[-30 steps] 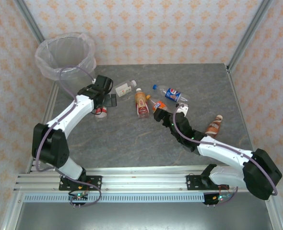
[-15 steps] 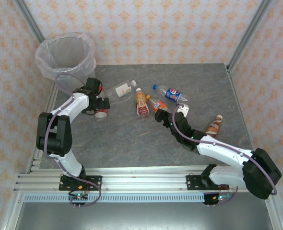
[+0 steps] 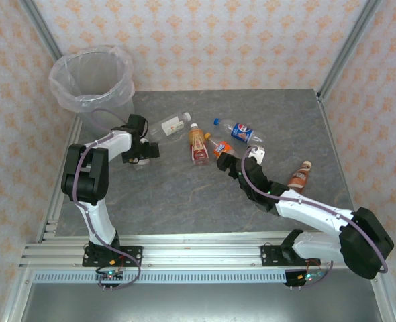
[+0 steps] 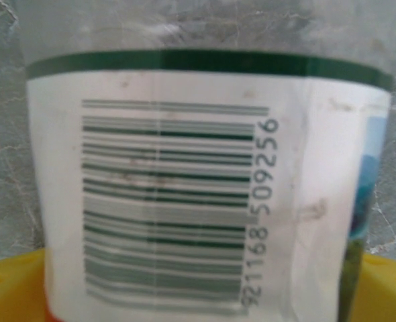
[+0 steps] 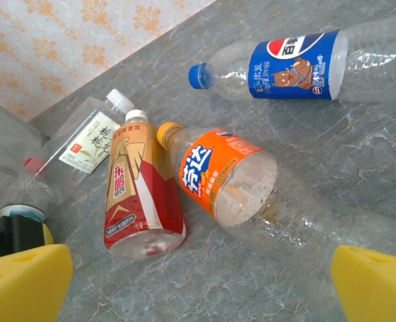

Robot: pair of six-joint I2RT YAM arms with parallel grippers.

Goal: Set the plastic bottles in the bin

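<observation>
Plastic bottle (image 4: 319,168), barcode (image 4: 164,201) legible in left-wrist close-up

Bright even light, soft shadows, left wrist view blurred

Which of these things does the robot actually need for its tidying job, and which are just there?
Part of the job:
bin
blue-label bottle
orange-label bottle
red-and-gold bottle
white-label bottle
brown bottle
barcoded bottle

Just there:
grey table
patterned walls
metal rail
</observation>
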